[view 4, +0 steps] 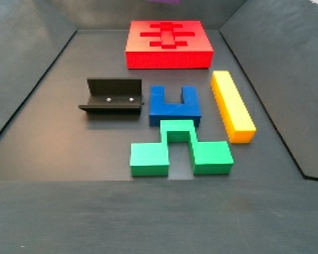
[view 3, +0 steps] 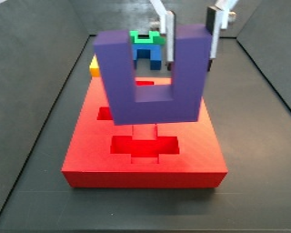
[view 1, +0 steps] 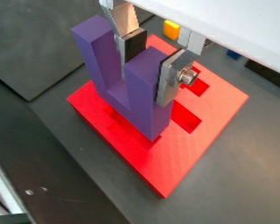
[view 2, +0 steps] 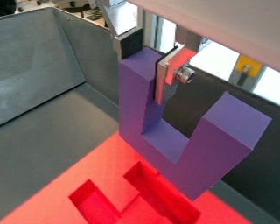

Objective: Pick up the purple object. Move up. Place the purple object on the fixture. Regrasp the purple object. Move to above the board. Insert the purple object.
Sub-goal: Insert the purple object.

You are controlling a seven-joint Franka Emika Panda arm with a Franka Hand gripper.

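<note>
In both wrist views we see the hand (view 1: 152, 54) pinching one prong of the purple object (view 1: 129, 80), prongs upward, above the board (view 1: 166, 162). In a side view, the fixture (view 4: 112, 97) sits at centre left.

No text, label, brand, number or sign is readable on anything.

you see the purple object (view 3: 145, 77) held prongs up, one prong clamped in the gripper (view 1: 154, 54), hanging just above the red board (view 3: 142, 162) and its cut-outs. the black fixture (view 4: 112, 98) stands bare, well apart.
</note>
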